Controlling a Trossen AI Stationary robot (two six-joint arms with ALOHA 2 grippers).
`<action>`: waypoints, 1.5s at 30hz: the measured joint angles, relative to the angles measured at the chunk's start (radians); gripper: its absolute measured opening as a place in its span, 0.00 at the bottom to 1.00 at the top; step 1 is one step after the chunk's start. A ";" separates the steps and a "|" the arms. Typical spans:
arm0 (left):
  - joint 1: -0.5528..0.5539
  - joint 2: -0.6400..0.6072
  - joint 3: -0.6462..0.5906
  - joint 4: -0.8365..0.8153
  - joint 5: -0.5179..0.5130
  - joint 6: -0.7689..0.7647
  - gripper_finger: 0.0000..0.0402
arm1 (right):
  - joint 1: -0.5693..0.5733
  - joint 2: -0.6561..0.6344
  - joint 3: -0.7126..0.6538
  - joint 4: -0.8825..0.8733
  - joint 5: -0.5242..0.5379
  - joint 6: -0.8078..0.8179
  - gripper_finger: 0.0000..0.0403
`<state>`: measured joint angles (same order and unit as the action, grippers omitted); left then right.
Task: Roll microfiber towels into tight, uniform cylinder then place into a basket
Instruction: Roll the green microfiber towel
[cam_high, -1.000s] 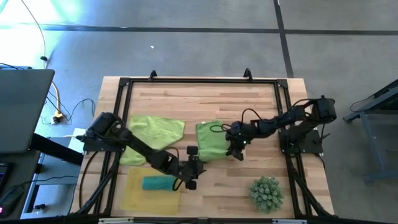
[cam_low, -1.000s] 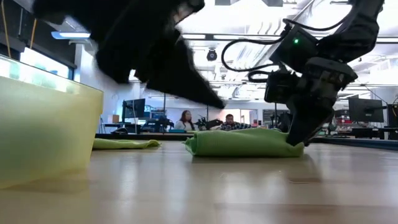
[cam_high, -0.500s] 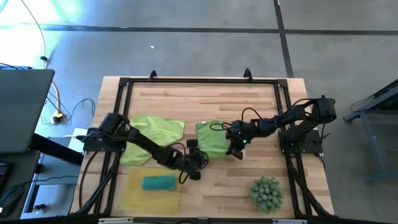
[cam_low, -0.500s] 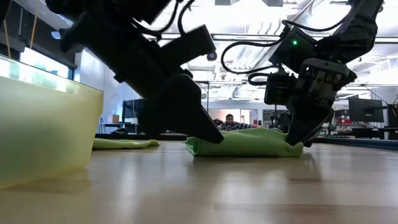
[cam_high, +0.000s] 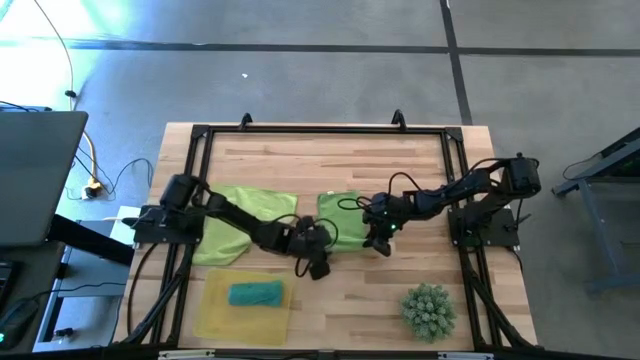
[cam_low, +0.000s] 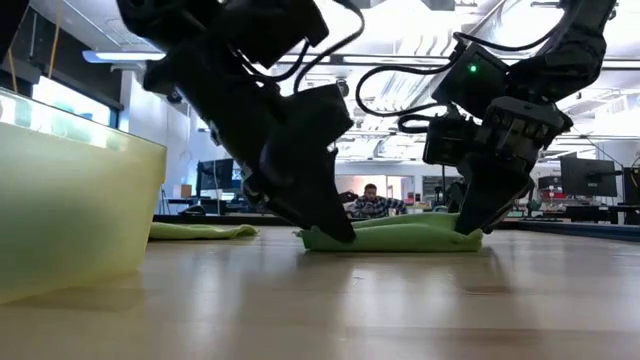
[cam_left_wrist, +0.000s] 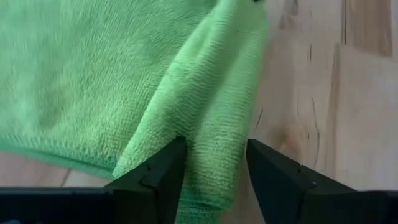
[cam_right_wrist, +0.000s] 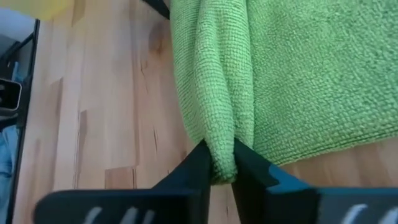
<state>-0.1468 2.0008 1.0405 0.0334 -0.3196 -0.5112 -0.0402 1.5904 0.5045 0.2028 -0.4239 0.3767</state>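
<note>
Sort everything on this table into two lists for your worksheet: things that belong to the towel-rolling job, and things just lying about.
Belongs to the job:
- folded green towel, with the left gripper and right gripper at its near edge
- spread green towel
- yellow basket
- rolled teal towel in the basket

Just lying about:
- spiky green plant
- laptop beside the table

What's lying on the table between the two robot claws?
The folded green towel spans the stretch between the left gripper and right gripper, each at one end. The low view shows it best.
</note>
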 joint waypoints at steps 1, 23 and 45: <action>0.008 0.000 0.000 -0.007 0.027 -0.034 0.39 | 0.000 -0.003 0.000 -0.002 -0.003 -0.012 0.11; 0.204 0.005 -0.006 0.007 0.602 -0.300 0.03 | 0.303 -0.324 -0.005 -0.129 0.326 -0.812 0.29; 0.234 0.006 -0.008 0.021 0.651 -0.300 0.03 | 0.270 -0.129 -0.004 -0.051 0.506 -0.715 0.44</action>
<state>0.0869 2.0068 1.0328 0.0548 0.3313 -0.8116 0.2294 1.4616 0.5003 0.1518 0.0822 -0.3387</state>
